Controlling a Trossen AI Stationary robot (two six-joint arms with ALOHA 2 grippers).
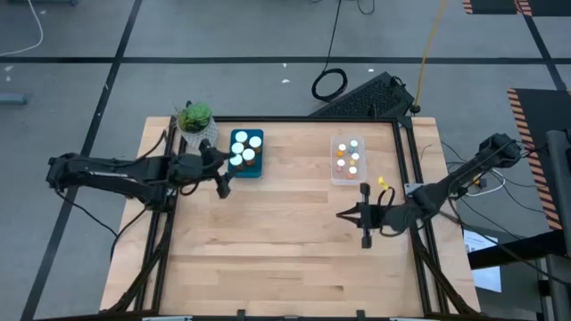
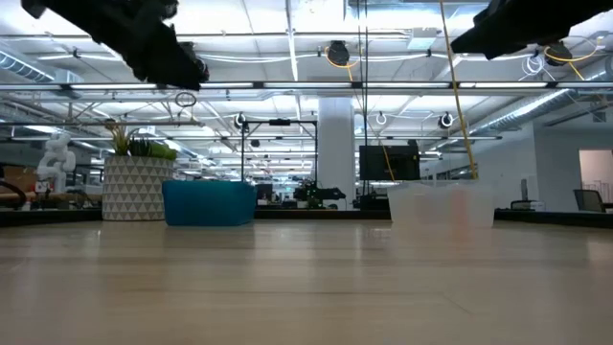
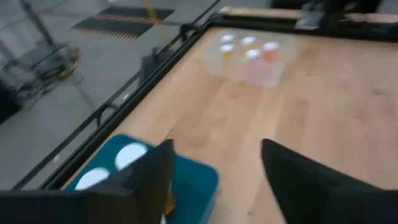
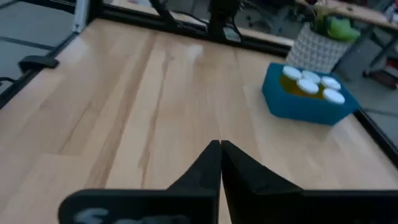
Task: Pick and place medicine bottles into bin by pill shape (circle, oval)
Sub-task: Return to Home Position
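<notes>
While the left tool [image 1: 222, 181] hangs with its fingers spread just beside the blue bin [image 1: 247, 153], the right tool [image 1: 364, 215] sits over bare bench [image 1: 285, 241] near the right edge, its fingers pressed together and holding nothing. White-capped bottles [image 1: 244, 150] stand in the blue bin, next to a potted plant [image 1: 195, 122]. More bottles [image 1: 349, 157] stand in the clear bin [image 1: 347, 178] farther right.

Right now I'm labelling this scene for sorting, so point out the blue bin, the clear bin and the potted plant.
blue bin [image 1: 254, 169]: high view, on its front rim.
clear bin [image 1: 336, 175]: high view, on its near-left rim corner.
potted plant [image 1: 194, 117]: high view, on the green leaves.
</notes>
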